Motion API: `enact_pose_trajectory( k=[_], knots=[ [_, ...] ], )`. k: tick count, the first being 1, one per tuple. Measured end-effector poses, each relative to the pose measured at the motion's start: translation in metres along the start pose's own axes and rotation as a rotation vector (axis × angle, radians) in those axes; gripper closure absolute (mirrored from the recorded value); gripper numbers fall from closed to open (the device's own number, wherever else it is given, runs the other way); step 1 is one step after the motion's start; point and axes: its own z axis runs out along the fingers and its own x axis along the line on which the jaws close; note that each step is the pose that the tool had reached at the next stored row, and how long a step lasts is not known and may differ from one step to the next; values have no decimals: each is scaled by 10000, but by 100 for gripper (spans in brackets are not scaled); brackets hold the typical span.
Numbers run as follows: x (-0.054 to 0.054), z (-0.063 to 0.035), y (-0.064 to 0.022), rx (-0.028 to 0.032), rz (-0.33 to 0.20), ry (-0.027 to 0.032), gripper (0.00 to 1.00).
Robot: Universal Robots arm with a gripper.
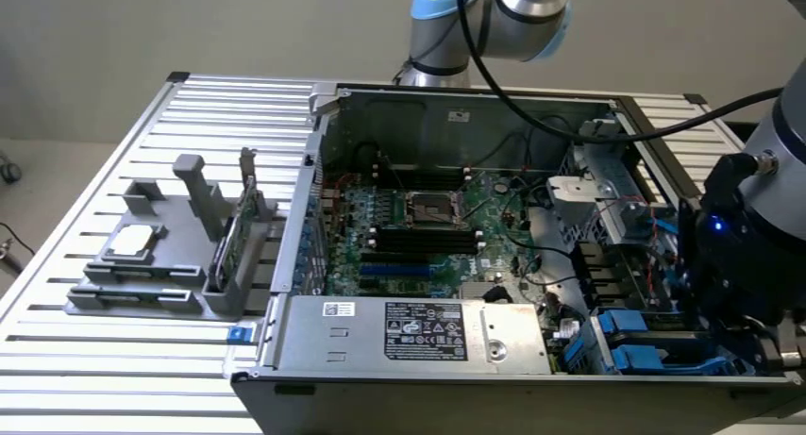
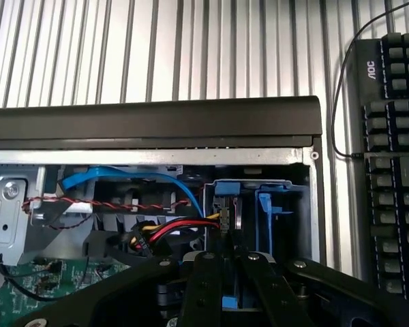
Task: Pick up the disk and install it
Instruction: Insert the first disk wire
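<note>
In the wrist view my gripper (image 2: 228, 272) has its two black fingers (image 2: 204, 286) drawn close together around a thin upright slab with blue plastic on it. It looks like the disk (image 2: 230, 211) seen edge-on, standing in the drive bay at the corner of the open computer case (image 2: 150, 122). A bare blue carrier (image 2: 266, 218) stands right beside it in the same bay. In the exterior view my black wrist (image 1: 737, 256) reaches down into the case's near corner on the exterior view's right, above blue carriers (image 1: 636, 336). The fingertips are hidden there.
Red, black and blue cables (image 2: 167, 228) run close beside the bay. The motherboard (image 1: 416, 223) and power supply (image 1: 422, 329) take up the case. A grey fixture (image 1: 151, 275) with a small silver chip (image 1: 132, 242) sits on the slatted table's left. A keyboard (image 2: 392, 163) lies beyond the case wall.
</note>
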Motion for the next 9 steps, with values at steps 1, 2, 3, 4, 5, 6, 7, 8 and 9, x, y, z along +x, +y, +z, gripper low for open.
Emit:
enact_pose_trajectory(
  k=[1, 2, 3, 4, 5, 6, 7, 8, 9],
  knots=[
    [5, 1, -3, -29, 30, -9, 84],
    [10, 2, -7, -60, 57, -17, 84],
    [16, 4, -12, -94, 82, -23, 84],
    [21, 4, -19, -126, 102, -31, 84],
    [26, 5, -28, -155, 119, -36, 84],
    [33, 7, -38, -179, 132, -39, 84],
    [39, 9, -46, -197, 143, -42, 84],
    [44, 12, -53, -213, 154, -46, 84],
    [48, 14, -59, -226, 166, -51, 84]
  ],
)
